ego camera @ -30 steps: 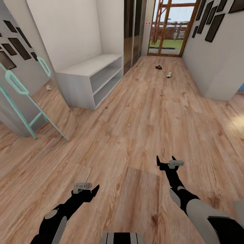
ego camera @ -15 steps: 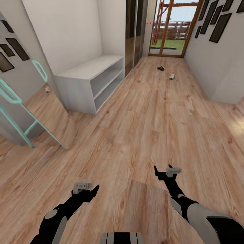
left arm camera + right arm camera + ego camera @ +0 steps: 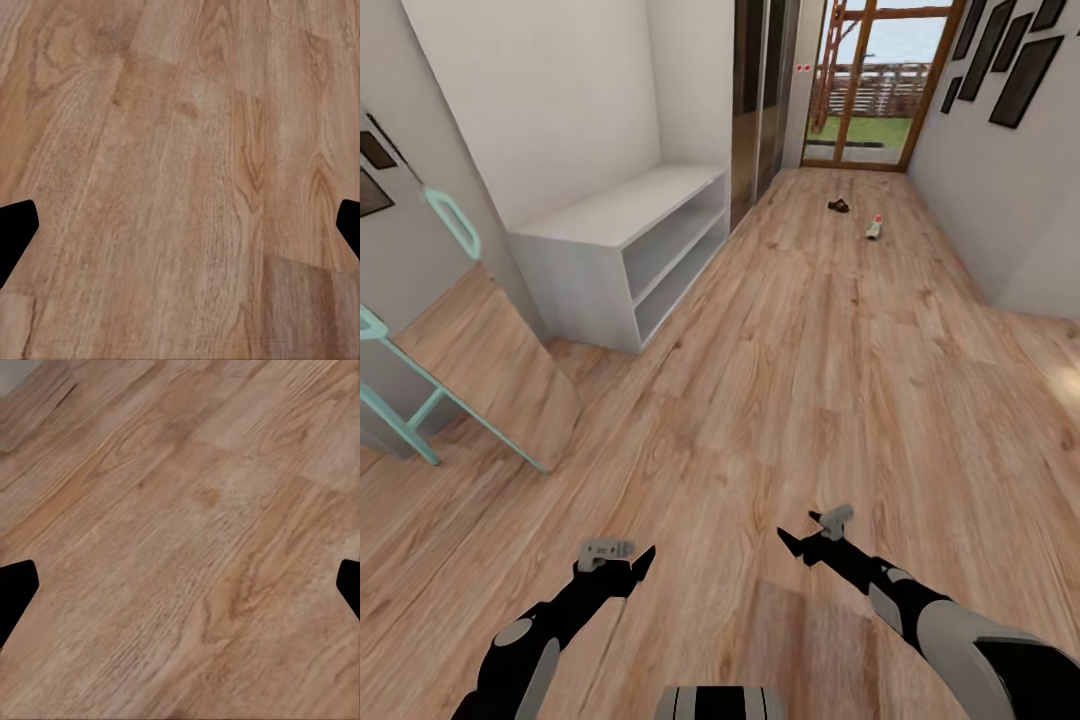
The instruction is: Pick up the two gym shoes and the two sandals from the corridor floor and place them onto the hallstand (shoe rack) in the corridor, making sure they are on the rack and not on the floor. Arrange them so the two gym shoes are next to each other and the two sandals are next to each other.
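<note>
Two pieces of footwear lie far down the light brown wood-plank corridor floor (image 3: 800, 330), at about twelve to one o'clock from the robot: a dark brown sandal (image 3: 839, 206) and, slightly nearer toward one o'clock, a white gym shoe with a red accent (image 3: 874, 229). The other shoe and sandal I cannot find. At about ten o'clock stands a light grey low bench unit with two open shelves (image 3: 625, 250); its shelves and top carry no footwear, so by my judgement nothing of the task is done yet. All four pickups and the pairing on the rack are left.

Both arms hang low over bare planks. The left gripper (image 3: 628, 567) has its jaws spread wide and empty, as the left wrist view confirms with only floor between the black tips. The right gripper (image 3: 805, 535) likewise has its jaws apart, holding nothing.

Against the earlier frames, the whole view has shifted: the grey unit, the mint-green frame (image 3: 420, 330) at nine o'clock and the distant footwear sit differently, so the camera has moved. The right gripper has swung inward toward the robot's centreline and now points more to the left, while the left gripper has kept its pose.
</note>
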You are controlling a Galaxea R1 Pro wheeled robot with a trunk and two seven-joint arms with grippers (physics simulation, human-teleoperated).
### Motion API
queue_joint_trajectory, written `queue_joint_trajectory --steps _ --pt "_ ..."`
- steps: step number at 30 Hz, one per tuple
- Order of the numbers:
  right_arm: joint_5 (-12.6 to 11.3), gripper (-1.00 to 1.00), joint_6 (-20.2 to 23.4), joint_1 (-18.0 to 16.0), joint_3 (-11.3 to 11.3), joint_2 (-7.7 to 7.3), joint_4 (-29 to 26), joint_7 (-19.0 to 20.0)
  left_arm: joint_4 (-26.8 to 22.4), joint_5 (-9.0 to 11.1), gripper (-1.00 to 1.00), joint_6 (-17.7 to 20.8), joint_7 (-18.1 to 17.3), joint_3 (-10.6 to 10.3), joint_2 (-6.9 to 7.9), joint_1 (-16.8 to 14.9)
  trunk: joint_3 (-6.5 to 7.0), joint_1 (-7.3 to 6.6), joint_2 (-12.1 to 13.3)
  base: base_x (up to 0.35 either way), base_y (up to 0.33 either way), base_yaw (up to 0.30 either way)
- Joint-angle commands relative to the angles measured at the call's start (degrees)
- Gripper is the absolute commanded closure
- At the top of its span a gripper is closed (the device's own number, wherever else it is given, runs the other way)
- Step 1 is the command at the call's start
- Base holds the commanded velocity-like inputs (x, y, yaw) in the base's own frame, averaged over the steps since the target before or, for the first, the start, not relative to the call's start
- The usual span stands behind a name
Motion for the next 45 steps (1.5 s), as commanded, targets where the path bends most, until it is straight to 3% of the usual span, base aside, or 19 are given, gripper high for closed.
queue_joint_trajectory --steps 1,3,5,8,14,29,34,36,41,45 --pt "-0.1 -1.00 0.1 0.0 -0.2 -0.05 0.0 0.5 -0.1 0.6 -1.00 0.5 -0.1 0.1 -0.03 0.0 -0.04 0.02 0.0 0.336 0.001 0.000" --pt "-0.1 -1.00 1.6 0.0 -0.2 -0.41 0.0 0.9 0.0 0.6 -1.00 0.5 -0.1 0.0 -0.04 0.0 -0.04 0.02 0.0 0.336 0.000 0.000" --pt "0.0 -1.00 8.9 0.0 -0.2 -1.20 -0.2 1.2 0.0 0.5 -1.00 0.5 -0.1 0.0 -0.05 0.0 -0.04 0.02 0.0 0.336 0.000 0.000" --pt "-0.1 -1.00 13.3 0.0 -0.2 -2.75 -1.1 1.3 0.0 0.5 -1.00 0.5 -0.1 0.0 -0.05 0.0 -0.04 0.02 0.0 0.336 0.000 0.000" --pt "-0.1 -1.00 15.3 0.0 -0.2 -4.41 -2.2 1.3 0.0 0.5 -1.00 0.5 -0.1 0.0 -0.05 0.0 -0.04 0.02 0.0 0.336 0.000 0.000" --pt "-0.4 -1.00 15.6 0.0 -0.4 -4.83 -2.6 1.3 0.2 0.5 -1.00 0.5 0.0 0.0 -0.05 -0.1 -0.04 0.02 0.0 0.335 -0.025 0.000" --pt "-5.6 -1.00 15.6 0.0 -2.3 -6.63 -2.7 2.0 0.2 0.5 -1.00 0.5 0.0 0.0 -0.05 -0.1 -0.04 0.02 0.0 0.324 -0.137 0.000" --pt "-7.8 -1.00 15.6 0.0 -2.8 -8.02 -2.9 4.8 0.2 0.5 -1.00 0.5 0.0 0.0 -0.05 -0.1 -0.04 0.02 0.0 0.322 -0.148 0.000" --pt "-10.2 -1.00 15.6 0.0 -3.2 -11.40 -3.8 21.3 0.2 0.5 -1.00 0.5 0.0 0.0 -0.05 -0.2 -0.04 0.02 0.0 0.321 -0.150 0.000" --pt "-10.5 -1.00 15.6 0.0 -3.4 -12.36 -3.9 26.3 0.2 0.5 -1.00 0.5 0.0 0.0 -0.05 -0.2 -0.04 0.02 0.0 0.321 -0.151 0.000"
